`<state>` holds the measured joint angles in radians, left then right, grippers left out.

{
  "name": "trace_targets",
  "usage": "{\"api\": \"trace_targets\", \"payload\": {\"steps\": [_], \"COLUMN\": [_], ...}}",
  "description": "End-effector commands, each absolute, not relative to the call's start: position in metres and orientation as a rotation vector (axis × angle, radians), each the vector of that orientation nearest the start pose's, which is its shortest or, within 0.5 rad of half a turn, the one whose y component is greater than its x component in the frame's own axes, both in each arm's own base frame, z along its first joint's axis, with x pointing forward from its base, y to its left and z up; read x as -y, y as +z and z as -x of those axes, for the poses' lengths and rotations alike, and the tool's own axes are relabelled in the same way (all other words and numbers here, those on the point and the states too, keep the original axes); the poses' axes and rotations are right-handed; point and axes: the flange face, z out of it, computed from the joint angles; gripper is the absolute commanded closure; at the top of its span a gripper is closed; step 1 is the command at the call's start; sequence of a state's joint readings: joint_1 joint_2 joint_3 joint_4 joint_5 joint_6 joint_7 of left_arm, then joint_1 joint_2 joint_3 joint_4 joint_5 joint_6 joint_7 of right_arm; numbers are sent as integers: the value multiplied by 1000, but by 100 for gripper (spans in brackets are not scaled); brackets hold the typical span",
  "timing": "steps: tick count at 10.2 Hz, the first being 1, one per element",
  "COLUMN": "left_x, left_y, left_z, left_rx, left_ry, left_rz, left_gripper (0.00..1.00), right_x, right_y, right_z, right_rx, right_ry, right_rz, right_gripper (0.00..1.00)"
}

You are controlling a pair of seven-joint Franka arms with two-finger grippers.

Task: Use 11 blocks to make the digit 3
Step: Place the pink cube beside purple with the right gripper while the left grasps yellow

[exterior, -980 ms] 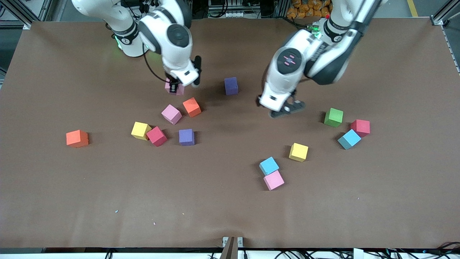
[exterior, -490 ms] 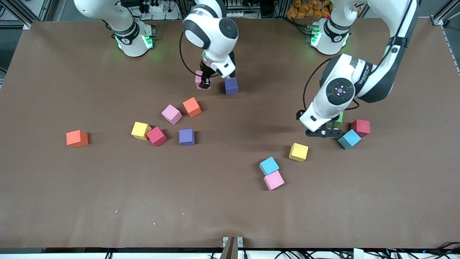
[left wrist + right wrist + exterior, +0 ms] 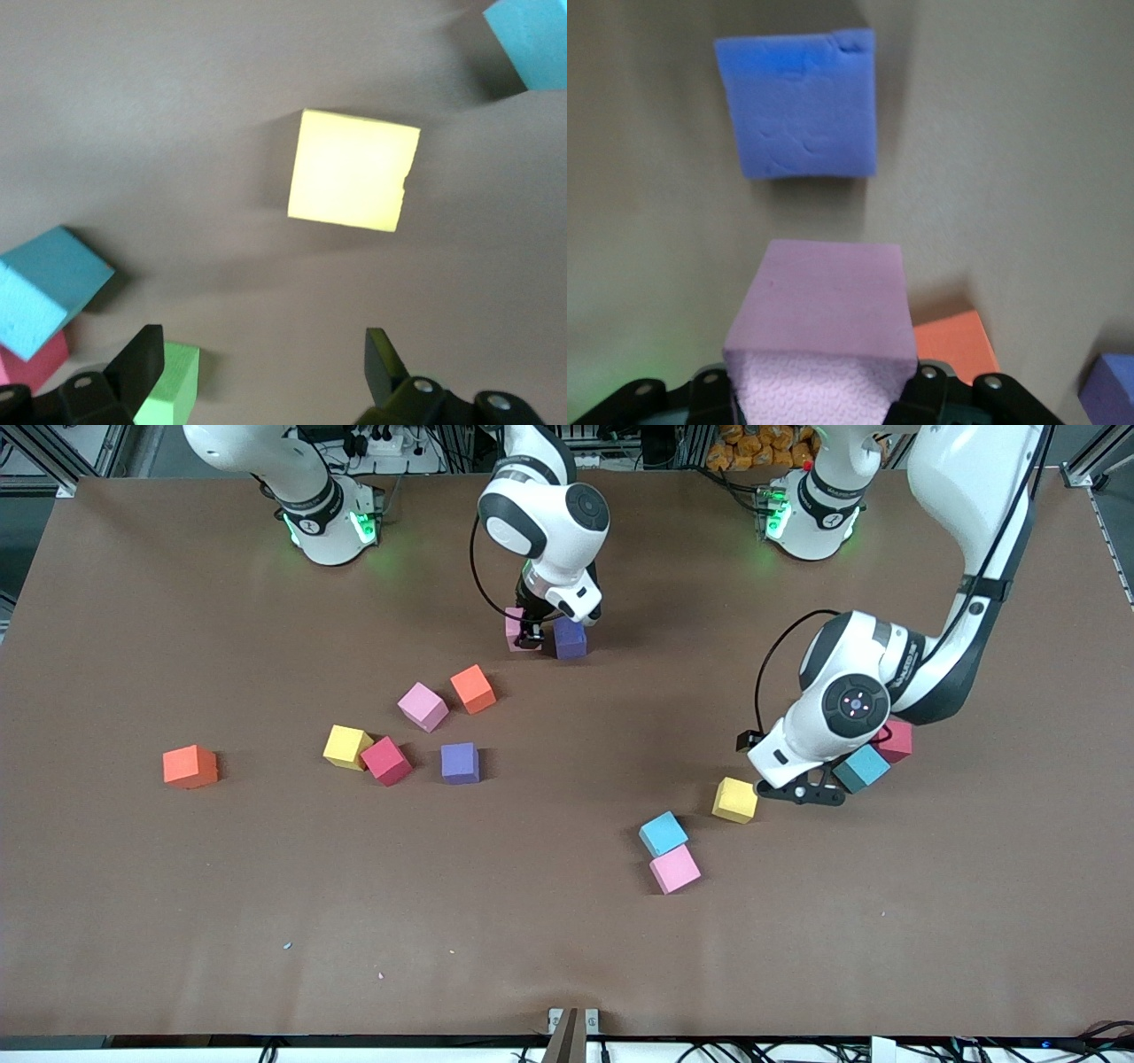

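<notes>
The right gripper (image 3: 530,636) is clamped on a pink block (image 3: 514,627), holding it just beside a purple block (image 3: 570,638) on the tabletop (image 3: 177,921), toward the arms' bases. The left gripper (image 3: 802,791) hangs wide open and empty, well above the table near a yellow block (image 3: 735,800), close to a light blue block (image 3: 861,769) and a red block (image 3: 897,740). In the left wrist view a green block (image 3: 168,390) shows by 1 finger. Other blocks lie scattered.

Brown matte table (image 3: 177,921), carrying scattered small foam cubes mid-table: orange (image 3: 190,766) toward the right arm's edge, yellow (image 3: 735,800), light blue (image 3: 663,833), pink (image 3: 675,869).
</notes>
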<state>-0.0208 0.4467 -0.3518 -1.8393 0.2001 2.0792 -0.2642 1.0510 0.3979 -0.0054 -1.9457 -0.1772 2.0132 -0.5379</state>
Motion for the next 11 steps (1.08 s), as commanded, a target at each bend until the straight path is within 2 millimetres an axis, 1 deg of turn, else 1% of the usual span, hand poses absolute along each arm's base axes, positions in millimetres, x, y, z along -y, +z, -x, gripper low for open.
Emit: {"api": "trace_targets", "payload": {"steps": [1, 2, 3, 6, 7, 8, 9, 10, 11], "left_x": [211, 212, 215, 220, 222, 223, 229, 239, 240], "left_y": [269, 260, 256, 249, 246, 244, 240, 241, 240], "left_z": [-600, -601, -604, -616, -619, -623, -627, -631, -633], "left_rx": [-463, -501, -537, -550, -556, -554, -556, -547, -530], "left_ry": [211, 199, 178, 167, 168, 162, 162, 148, 148], "left_rz": [3016, 2996, 2986, 3001, 3005, 3011, 3020, 3035, 3043], "left_gripper": [0, 0, 0, 0, 0, 0, 0, 0, 0], "right_x": [-507, -510, -517, -527, -533, -536, -536, -536, -536], "right_y": [237, 231, 228, 214, 207, 202, 200, 198, 195], "right_z": [-299, -298, -295, -295, -285, -280, -281, -281, -280], "right_rx": [-2164, -2170, -2183, -2190, -2204, -2207, -2208, -2207, -2204], "right_ry": [-391, -392, -389, -400, -407, -414, -408, -413, -418], "right_rz": [-1890, -1882, -1867, -1851, -1827, -1811, -1796, -1795, -1795], "right_gripper": [81, 81, 81, 81, 81, 81, 81, 80, 80]}}
